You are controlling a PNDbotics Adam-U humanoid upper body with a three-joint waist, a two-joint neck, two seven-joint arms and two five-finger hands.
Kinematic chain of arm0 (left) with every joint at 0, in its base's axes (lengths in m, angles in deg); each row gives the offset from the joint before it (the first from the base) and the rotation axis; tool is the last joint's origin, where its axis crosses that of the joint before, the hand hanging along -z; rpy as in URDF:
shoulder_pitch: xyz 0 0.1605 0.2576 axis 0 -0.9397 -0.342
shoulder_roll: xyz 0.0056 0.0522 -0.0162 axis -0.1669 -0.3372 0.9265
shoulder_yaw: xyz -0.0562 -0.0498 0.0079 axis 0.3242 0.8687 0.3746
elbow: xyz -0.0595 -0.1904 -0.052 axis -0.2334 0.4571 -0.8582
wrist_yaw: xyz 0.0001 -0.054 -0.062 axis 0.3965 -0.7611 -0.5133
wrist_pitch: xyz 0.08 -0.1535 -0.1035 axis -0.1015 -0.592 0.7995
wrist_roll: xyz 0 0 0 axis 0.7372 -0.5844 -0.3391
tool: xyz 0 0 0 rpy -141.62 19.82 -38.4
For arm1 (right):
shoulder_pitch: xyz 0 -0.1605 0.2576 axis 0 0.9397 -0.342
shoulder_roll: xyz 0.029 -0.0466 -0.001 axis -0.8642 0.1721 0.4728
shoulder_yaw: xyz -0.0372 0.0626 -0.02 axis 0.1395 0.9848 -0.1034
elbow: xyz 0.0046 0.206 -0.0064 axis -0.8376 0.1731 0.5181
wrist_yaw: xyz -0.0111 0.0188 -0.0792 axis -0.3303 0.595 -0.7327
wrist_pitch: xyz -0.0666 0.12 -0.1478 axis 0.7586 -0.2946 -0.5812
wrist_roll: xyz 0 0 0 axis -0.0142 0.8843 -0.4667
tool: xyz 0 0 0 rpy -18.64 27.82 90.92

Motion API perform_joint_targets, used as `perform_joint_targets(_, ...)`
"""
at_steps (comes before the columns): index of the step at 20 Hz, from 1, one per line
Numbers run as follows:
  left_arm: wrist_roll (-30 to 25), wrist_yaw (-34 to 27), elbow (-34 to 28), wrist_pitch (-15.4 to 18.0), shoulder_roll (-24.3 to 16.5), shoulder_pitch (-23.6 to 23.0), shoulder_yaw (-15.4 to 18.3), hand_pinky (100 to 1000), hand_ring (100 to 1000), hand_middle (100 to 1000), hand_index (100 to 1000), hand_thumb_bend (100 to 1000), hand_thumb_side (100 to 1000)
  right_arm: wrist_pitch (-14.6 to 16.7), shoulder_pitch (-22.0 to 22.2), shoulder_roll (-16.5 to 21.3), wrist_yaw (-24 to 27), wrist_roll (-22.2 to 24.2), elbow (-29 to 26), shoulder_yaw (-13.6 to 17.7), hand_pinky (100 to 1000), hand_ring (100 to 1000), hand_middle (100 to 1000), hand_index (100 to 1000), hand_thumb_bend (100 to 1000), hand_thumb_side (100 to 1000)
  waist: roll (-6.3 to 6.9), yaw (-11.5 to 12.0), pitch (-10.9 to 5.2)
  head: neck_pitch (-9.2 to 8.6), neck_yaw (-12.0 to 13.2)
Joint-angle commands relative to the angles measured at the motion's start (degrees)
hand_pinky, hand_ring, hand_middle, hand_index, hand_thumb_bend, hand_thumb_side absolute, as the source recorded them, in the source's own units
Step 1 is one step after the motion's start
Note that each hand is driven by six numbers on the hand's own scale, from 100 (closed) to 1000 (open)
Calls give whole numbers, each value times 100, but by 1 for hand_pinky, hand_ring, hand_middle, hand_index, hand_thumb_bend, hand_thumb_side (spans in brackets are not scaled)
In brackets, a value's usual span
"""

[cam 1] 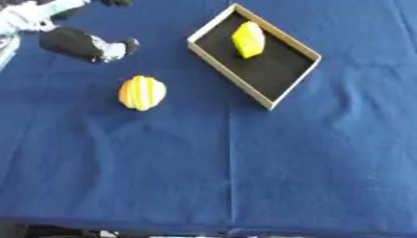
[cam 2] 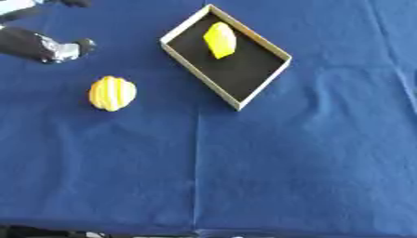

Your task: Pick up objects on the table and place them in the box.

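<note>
A yellow and orange striped, rounded object (cam 1: 142, 93) lies on the blue tablecloth, left of the middle. To its upper right stands a shallow box (cam 1: 284, 87) with tan walls and a black floor, turned askew. A yellow object (cam 1: 248, 39) lies inside the box near its far end. My left hand (cam 1: 114, 48), black with a silver part, hangs at the upper left, above and left of the striped object and apart from it. It holds nothing that I can see. My right hand shows in no view.
The blue cloth (cam 1: 244, 162) covers the whole table, with a crease running down the middle. The table's near edge runs along the bottom of the view. A white and silver part of my left arm (cam 1: 32, 14) fills the top left corner.
</note>
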Motion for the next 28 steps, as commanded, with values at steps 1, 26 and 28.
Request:
perform_joint_targets(1,-233,70,84,53,-304,16,-45,931,895,833,914,382,625,-4,-64,160,-35,-25,-95,46,819,828,726,784,100,817,4,-10,-126,14,38)
perform_joint_targets(26,-905,644,1176,592,383,148,-446,953,915,860,925,400,331,-62,-45,31,10,-36,-95,34,820,829,725,782,100,825,8,-103,-93,56,151)
perform_joint_targets(28,-879,653,1312,639,505,204,-459,954,914,859,925,393,320,-62,-48,23,15,-35,-95,33,821,830,725,781,100,827,12,-113,-87,52,153)
